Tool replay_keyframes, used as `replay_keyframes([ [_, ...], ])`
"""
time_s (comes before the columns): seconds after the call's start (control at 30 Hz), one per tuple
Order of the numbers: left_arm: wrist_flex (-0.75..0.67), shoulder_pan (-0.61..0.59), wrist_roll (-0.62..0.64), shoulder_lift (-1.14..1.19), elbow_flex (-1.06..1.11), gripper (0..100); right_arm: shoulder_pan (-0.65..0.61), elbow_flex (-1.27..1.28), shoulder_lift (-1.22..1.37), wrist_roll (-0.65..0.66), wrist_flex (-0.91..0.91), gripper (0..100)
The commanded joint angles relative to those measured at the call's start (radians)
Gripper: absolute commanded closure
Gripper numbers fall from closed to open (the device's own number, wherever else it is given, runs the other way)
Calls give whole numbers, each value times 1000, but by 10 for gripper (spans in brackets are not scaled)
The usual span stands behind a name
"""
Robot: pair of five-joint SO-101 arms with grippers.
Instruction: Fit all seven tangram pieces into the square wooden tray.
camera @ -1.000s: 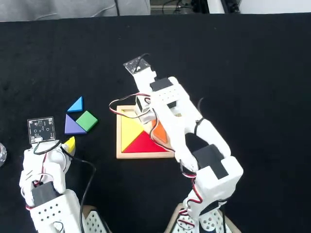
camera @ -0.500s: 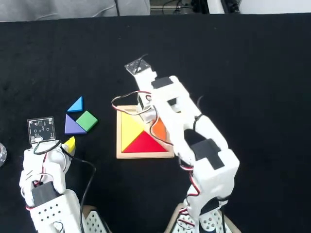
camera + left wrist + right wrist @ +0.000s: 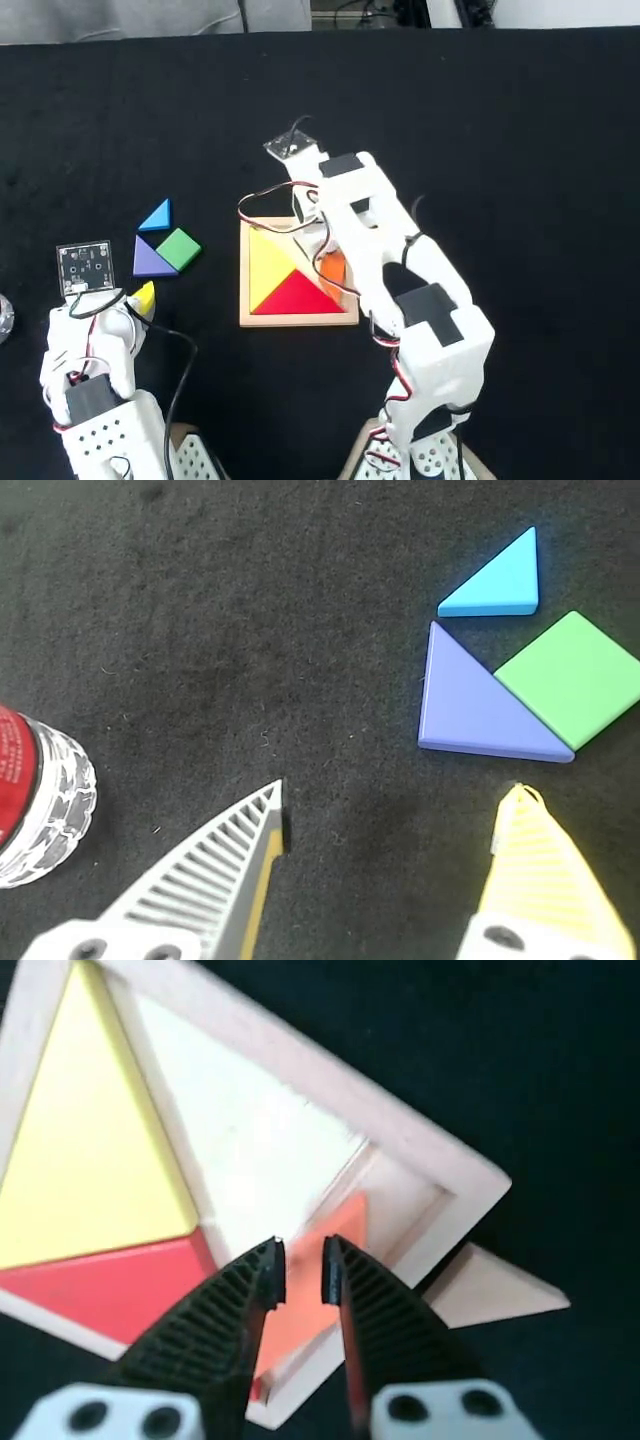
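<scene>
Right pincer [image 3: 300,1260] shifted, barely parted, over orange piece [image 3: 345,1222]

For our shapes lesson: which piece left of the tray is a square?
The green piece; the blue piece and purple piece beside it are triangles.

The black cloth tabletop [image 3: 520,150] carries a square wooden tray [image 3: 298,320] near its middle. A pale wooden triangle [image 3: 495,1290] lies just beside one tray corner. Toward the left arm's side lie a light-blue triangle [image 3: 156,217], then a green square [image 3: 179,249] touching a purple triangle [image 3: 150,260]. A clear ribbed jar [image 3: 35,800] stands nearby.
</scene>
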Motion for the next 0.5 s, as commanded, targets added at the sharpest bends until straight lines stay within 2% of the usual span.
replay_keyframes([
  [0.0,5,15,-12,-2,18,668,6,-35,-1,35,41,921],
  [0.3,5,15,-12,-2,18,668,-77,8,-64,80,94,921],
  [0.47,5,15,-12,-2,18,668,-44,62,-211,80,91,952],
])
